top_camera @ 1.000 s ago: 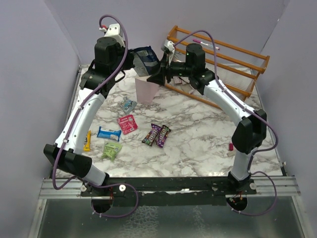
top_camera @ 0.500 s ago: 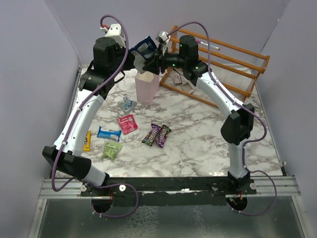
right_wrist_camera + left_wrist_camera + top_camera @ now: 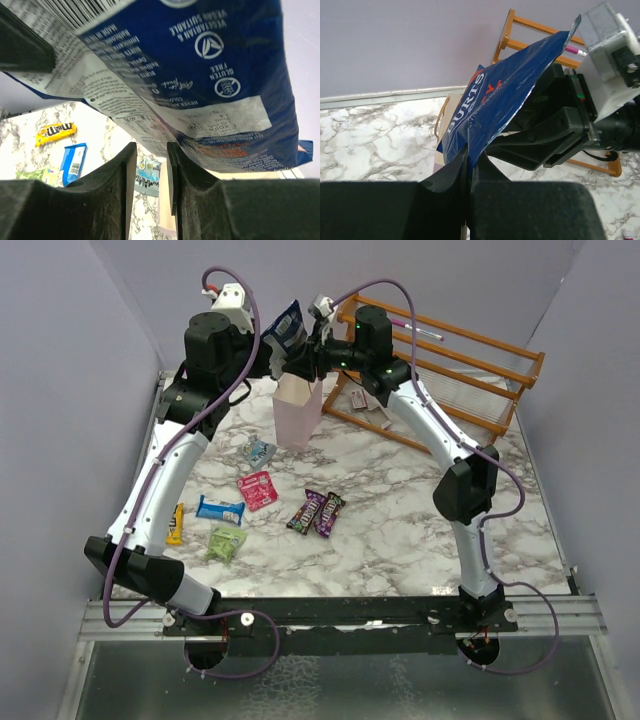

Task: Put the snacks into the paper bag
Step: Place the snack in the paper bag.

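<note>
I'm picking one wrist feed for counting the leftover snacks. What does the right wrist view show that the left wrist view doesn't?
Only the right wrist: the yellow packet, blue-white packet and green packet lying on the table, and the blue cookie bag's barcode side. Only the left wrist: the orange rack, and the left pincer shut on the bag's edge. Both: that blue bag and the marble table.

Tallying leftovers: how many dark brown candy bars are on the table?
2. One dark brown candy bar lies centrally on the marble table, the second candy bar beside it. Others may be hidden.
</note>
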### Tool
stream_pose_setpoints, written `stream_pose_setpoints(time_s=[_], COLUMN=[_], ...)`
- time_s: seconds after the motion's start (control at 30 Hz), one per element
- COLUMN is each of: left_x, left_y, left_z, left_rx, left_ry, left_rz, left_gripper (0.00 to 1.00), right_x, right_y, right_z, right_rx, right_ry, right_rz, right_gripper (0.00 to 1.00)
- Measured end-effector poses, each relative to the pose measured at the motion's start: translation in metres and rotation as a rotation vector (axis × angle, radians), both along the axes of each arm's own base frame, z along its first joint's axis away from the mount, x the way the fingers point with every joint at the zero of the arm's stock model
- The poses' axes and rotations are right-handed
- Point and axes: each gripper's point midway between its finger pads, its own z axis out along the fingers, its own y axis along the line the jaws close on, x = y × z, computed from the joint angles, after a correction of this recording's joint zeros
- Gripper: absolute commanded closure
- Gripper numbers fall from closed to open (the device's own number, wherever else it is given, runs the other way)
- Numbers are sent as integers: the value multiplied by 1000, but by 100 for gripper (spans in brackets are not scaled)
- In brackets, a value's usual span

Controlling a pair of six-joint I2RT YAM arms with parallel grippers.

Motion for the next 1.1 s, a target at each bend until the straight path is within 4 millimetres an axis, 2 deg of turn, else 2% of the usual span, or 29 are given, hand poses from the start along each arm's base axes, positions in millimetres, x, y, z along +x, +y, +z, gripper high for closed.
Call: stream_pose_setpoints(time_s=[0.23,0.5,0.8,1.1], left_x=[12,29,35,48], left_y=[-5,-15,-19,-25], left_z=[4,-10,-22,-46], left_rx=[-6,1,-8,-26], left_ry=[-30,-4,25,89], left_rz=[-6,-30,-30,-20], left_gripper=[100,100,100,100], right_x=[12,17,19,23], right_y=[4,4,3,-3], right_z=[-14,-22,-29,-68], right_rx=[-13,-28,-48,-98], right_ry=[0,0,-3,63], right_rz=[-17,-30,-40,-48], right_gripper=[71,72,72,73])
